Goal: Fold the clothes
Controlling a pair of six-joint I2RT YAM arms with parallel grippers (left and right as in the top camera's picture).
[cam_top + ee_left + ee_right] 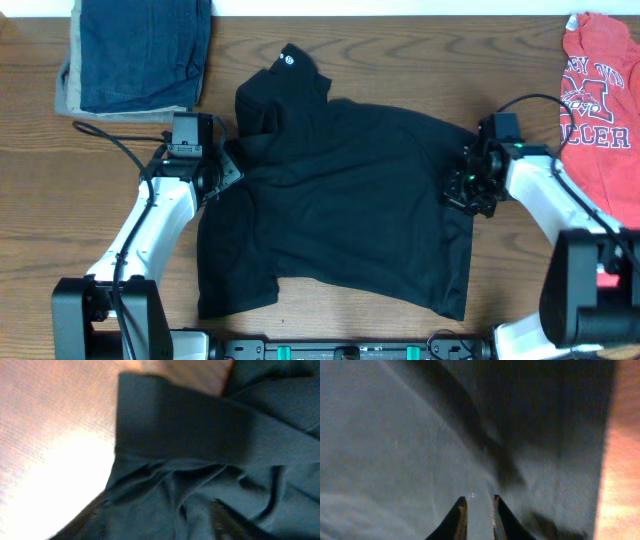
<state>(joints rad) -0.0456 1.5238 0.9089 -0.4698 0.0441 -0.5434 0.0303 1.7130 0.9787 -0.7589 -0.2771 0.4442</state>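
The black shirt (350, 200) lies spread and creased on the wooden table, with its small white round logo (290, 60) at the far end. My left gripper (228, 168) is at the shirt's left edge. In the left wrist view its fingers (160, 525) stand wide apart with bunched black fabric (200, 425) between them. My right gripper (462, 188) is at the shirt's right edge. In the right wrist view its fingers (478, 502) are nearly together, still closing above the shirt's fabric (395, 435). The white inner tag is hidden.
A stack of blue denim and tan cloth (135, 55) lies at the back left corner. A red printed T-shirt (600, 100) lies at the right edge. Bare wooden table (60, 220) shows left of the shirt, and cables trail from both arms.
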